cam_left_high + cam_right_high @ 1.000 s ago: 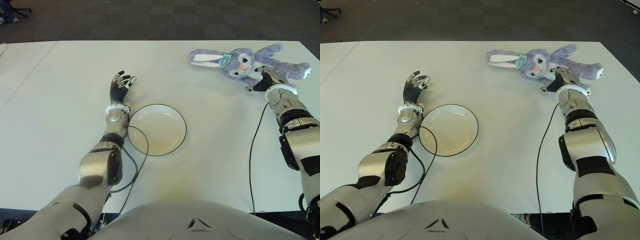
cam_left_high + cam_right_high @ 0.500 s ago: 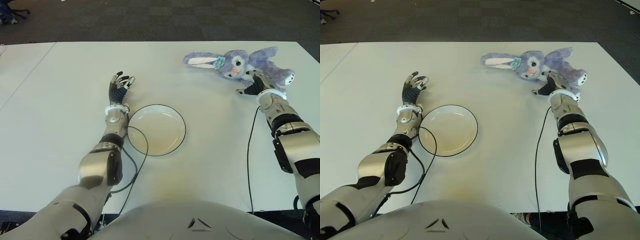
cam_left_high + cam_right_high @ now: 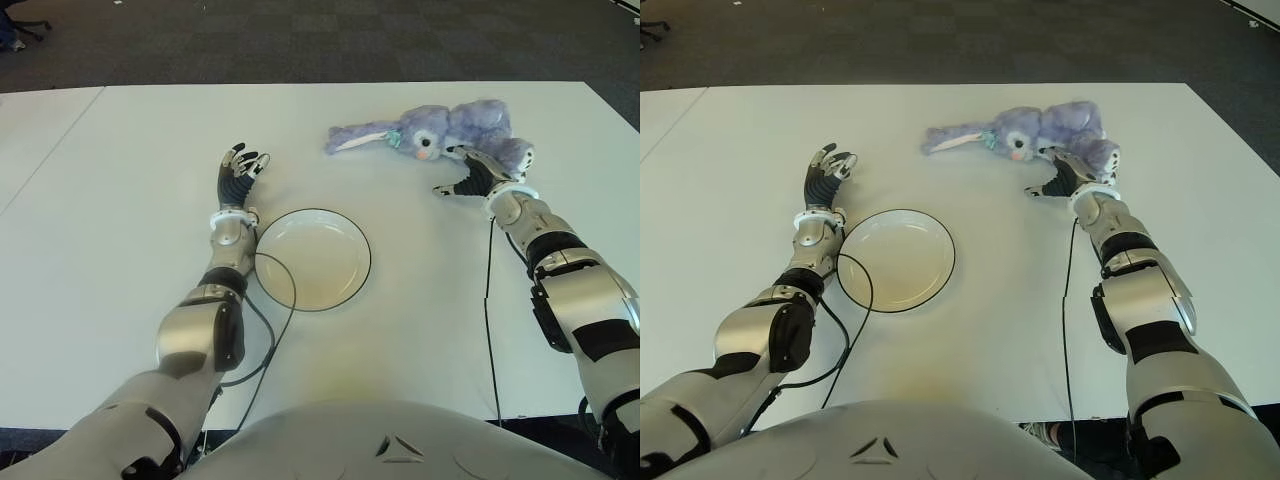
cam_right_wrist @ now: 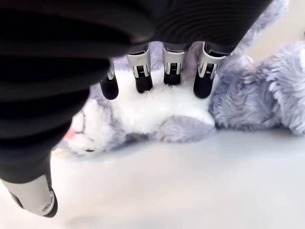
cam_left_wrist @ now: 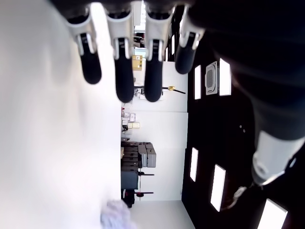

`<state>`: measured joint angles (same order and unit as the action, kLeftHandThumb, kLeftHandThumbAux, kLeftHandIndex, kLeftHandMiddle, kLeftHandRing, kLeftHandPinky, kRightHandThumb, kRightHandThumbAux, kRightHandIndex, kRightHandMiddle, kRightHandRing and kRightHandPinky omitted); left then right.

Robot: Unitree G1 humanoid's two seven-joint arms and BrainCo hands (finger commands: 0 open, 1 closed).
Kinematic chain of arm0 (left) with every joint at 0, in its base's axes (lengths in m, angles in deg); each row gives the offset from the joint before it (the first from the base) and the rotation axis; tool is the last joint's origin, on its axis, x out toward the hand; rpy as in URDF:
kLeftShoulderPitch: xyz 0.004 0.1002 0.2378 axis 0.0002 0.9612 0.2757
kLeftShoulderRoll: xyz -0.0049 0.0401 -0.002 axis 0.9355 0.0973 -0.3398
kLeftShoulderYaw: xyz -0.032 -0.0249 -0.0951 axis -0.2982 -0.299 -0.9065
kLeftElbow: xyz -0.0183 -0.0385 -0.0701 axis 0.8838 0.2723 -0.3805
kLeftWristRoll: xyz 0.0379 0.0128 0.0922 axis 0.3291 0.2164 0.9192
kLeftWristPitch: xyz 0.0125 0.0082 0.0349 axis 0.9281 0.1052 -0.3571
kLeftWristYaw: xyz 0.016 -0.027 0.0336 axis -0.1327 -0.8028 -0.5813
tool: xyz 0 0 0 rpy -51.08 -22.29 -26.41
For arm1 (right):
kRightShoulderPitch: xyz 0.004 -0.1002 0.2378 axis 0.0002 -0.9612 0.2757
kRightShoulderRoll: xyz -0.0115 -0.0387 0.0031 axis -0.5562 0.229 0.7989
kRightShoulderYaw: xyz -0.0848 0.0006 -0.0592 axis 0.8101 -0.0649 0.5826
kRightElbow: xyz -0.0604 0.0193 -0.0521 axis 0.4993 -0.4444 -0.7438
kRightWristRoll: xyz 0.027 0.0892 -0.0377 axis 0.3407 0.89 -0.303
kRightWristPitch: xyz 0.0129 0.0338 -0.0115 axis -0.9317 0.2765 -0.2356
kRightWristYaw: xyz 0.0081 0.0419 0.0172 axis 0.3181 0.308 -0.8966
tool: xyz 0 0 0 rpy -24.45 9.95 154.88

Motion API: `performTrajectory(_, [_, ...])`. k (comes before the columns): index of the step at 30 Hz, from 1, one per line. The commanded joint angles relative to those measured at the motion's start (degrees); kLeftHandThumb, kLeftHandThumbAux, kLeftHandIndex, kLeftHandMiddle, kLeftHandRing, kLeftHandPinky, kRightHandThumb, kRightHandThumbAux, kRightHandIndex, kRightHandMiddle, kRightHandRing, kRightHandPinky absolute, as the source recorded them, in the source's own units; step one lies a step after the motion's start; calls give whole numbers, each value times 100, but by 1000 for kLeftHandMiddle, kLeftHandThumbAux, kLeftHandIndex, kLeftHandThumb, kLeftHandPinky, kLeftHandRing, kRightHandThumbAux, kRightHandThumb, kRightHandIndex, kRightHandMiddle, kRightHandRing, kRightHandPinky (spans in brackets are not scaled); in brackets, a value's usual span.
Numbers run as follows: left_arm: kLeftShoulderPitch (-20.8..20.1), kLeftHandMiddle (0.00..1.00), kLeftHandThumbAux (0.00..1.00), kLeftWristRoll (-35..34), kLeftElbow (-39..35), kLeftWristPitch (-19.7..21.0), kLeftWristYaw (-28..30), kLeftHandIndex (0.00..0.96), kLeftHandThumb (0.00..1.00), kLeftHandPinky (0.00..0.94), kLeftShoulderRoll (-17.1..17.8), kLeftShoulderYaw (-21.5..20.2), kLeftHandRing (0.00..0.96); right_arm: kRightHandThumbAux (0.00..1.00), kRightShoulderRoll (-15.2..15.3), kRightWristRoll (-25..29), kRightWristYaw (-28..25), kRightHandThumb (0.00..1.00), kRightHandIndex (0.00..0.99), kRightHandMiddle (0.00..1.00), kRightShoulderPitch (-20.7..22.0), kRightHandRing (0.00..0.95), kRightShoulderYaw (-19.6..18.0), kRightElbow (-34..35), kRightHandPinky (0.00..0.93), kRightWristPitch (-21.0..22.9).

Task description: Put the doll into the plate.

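Four fingertips (image 4: 143, 82) of the right hand (image 3: 472, 176) pressed into the white belly fur of the doll (image 3: 440, 129), thumb stretched apart and low over the table (image 3: 120, 300), nothing closed around the plush: a wide, spread hand, touching but not gripping. Doll a purple long-eared rabbit, lying on its side on the far right part of the table, ears trailing toward the robot's left, a small teal bow at the base of one ear, pink nose turned toward the robot, one foot just beyond the right wrist. Well apart from the plate (image 3: 311, 259), which sits nearer the robot and to the doll's left, white with a dark rim, bare inside. Just left of the plate, the left hand (image 3: 239, 173), palm sideways, fingers extended and loosely spread, holding nothing; dark fingertips (image 5: 121, 83) seen straight in its own wrist view. A thin black cable (image 3: 276, 300) looping from the left forearm across the plate's near-left rim. Beyond the table's far edge, dark carpet (image 3: 300, 40).
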<state>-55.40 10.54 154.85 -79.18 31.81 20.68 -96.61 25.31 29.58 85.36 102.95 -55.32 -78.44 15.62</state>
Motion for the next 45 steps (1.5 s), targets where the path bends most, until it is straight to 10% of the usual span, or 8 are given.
performTrajectory(1, [1127,295,608,5,746,583,34,174,0,285,-354,24,302,616,-584,59,-1149,121,0,0,-804,0,308,-16,18,-795])
performTrajectory(16, [1165,293,608,18,744,559,18,163,0,254,-362,57,301,592,-217,1241,-2953,67,0,0,-1334,0,351,1014,0,-2418])
performTrajectory(45, [1149,272,602,15,733,558,18,155,0,300,-380,67,296,489,210,2300,-3557,68,0,0,-2326,0,125,2791,0,-1133])
